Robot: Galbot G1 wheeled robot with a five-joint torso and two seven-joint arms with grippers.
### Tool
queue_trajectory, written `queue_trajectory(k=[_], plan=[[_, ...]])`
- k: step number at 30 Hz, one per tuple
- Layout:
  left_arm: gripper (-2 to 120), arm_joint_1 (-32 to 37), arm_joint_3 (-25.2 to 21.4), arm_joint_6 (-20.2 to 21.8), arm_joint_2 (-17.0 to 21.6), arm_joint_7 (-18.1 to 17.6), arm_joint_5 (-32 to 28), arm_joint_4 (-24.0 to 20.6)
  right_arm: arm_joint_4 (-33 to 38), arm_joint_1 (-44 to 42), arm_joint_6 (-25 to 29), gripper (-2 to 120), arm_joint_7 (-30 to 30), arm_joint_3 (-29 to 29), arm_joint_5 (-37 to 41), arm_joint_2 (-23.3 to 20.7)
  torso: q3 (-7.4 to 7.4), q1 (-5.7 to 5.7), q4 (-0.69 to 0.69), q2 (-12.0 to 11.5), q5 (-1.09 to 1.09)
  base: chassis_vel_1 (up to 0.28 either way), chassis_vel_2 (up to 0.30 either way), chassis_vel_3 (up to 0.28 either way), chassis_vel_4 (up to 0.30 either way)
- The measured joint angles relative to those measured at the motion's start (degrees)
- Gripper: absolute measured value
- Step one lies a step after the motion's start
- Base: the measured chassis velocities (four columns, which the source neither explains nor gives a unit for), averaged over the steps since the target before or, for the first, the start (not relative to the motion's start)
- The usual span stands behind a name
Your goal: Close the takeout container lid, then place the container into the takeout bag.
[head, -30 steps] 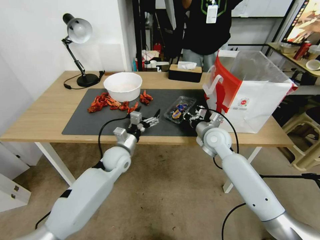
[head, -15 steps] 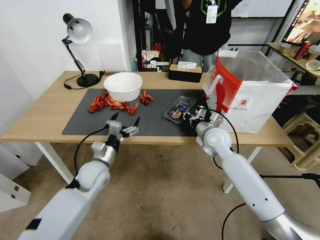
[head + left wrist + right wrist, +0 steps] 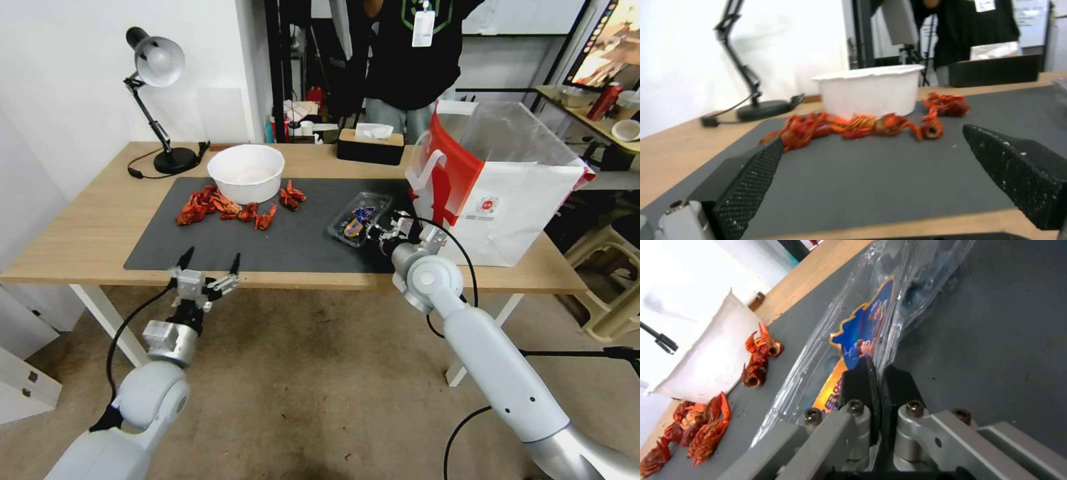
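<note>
The takeout container [image 3: 359,219] is a small clear clamshell on the black mat, just left of the takeout bag [image 3: 507,193]. Its lid [image 3: 862,323] has a blue and orange label and lies folded over the berry half. My right gripper [image 3: 389,231] is at the container's near right edge. In the right wrist view this gripper [image 3: 878,365] is shut, pinching the container's rim. My left gripper [image 3: 212,257] hangs open and empty at the table's front edge, far left of the container. In the left wrist view its fingers [image 3: 751,173] stand wide apart.
A round white bowl [image 3: 245,172] stands at the back of the mat [image 3: 293,240] with red crayfish [image 3: 220,207] scattered around it. A desk lamp [image 3: 160,100] is at the back left, and a wooden tissue box [image 3: 371,143] behind the container. A person stands behind the table.
My left arm has drawn back and to the left, from over the mat's front to the table's front edge, its gripper staying open. The right arm and the container have not moved.
</note>
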Motion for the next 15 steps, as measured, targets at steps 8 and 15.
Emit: queue_trajectory(k=[8, 15], plan=[[100, 5.79, -1.86, -5.15, -1.82, 1.37, -1.19, 0.91, 0.00, -0.02, 0.05, 0, -0.22, -0.02, -0.15, 0.08, 0.00, 0.01, 0.01, 0.00, 0.00, 0.000, 0.000, 0.000, 0.000], [100, 6.73, -1.92, -6.70, -2.06, 1.95, -0.98, 1.62, 2.18, 0.28, 0.06, 0, -0.23, 0.00, 0.64, 0.24, 0.01, 0.01, 0.01, -0.01, 0.01, 0.000, 0.000, 0.000, 0.000]])
